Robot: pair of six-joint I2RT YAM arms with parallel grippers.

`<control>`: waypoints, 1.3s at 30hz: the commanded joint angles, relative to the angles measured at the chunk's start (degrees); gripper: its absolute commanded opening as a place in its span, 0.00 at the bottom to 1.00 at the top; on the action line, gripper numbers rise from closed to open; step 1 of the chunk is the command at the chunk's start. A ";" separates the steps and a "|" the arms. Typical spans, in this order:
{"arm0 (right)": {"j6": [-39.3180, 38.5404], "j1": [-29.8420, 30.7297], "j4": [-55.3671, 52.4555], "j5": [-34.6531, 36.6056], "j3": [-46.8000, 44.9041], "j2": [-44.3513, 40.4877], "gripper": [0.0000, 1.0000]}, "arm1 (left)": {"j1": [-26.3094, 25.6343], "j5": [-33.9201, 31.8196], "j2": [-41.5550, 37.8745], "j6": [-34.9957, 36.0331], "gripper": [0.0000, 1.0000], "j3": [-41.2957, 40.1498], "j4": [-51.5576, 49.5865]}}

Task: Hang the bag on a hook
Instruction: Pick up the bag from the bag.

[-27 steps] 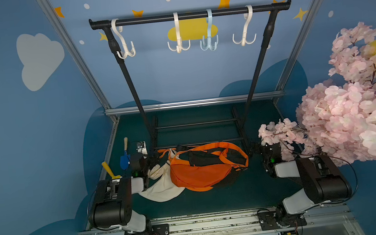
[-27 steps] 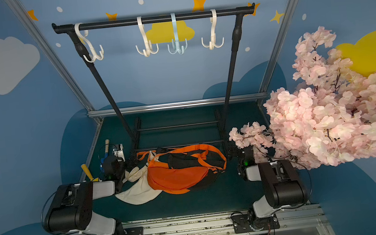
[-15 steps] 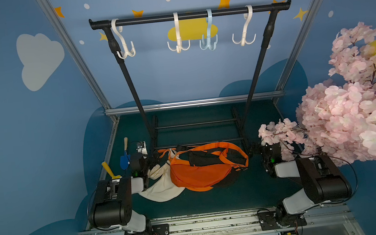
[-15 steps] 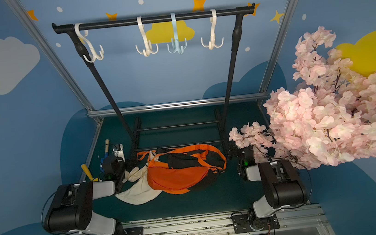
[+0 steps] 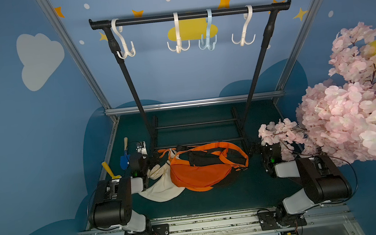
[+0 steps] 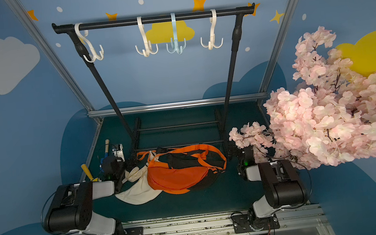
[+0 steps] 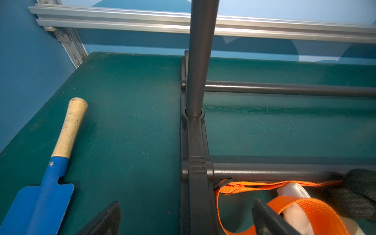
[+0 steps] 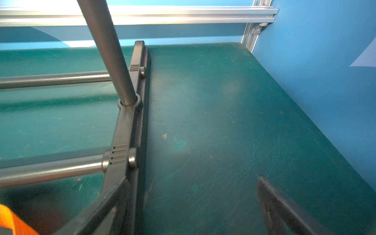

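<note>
Soft, floppy orange bag (image 5: pixel 200 172); pinch webbing strap (image 7: pixel 303 204) just beside spread left hand (image 7: pixel 185 205); right hand (image 8: pixel 192 183) likewise spread, empty.

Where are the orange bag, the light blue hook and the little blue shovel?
orange bag (image 5: pixel 195 173): in a top view, on its orange body.
light blue hook (image 6: pixel 174 34): in a top view, on its straight stem.
blue shovel (image 7: pixel 42 207): in the left wrist view, on its blade.
</note>
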 commanded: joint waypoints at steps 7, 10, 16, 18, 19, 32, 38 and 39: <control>-2.29 3.23 5.68 4.46 -2.58 -1.61 0.97 | -0.10 -2.82 -13.61 -3.02 1.00 6.96 -20.47; -1.95 2.85 2.96 4.09 -0.71 -1.36 0.97 | 0.02 -4.33 -20.66 -10.32 1.00 8.68 -25.35; -2.86 3.70 -22.39 3.03 10.35 -8.74 0.98 | -0.16 -4.99 -27.22 -20.22 1.00 2.98 -19.17; -0.31 4.61 -28.93 -1.20 14.07 -13.12 0.98 | -0.22 -5.73 -28.80 -25.41 1.00 1.51 -17.26; 2.95 4.63 -30.65 -5.12 14.89 -15.10 0.98 | -0.24 -4.70 -29.47 -26.50 1.00 1.21 -16.66; -2.15 12.73 -55.77 -35.40 32.76 -12.36 0.73 | -0.68 12.54 -40.31 -29.35 1.00 4.98 -24.94; -9.39 17.89 -60.09 -37.27 41.50 -0.92 0.80 | -1.16 14.11 -42.58 -29.06 1.00 5.95 -28.58; -11.29 18.64 -61.85 -37.75 43.80 1.55 0.81 | -1.24 14.95 -42.83 -29.15 1.00 5.77 -28.56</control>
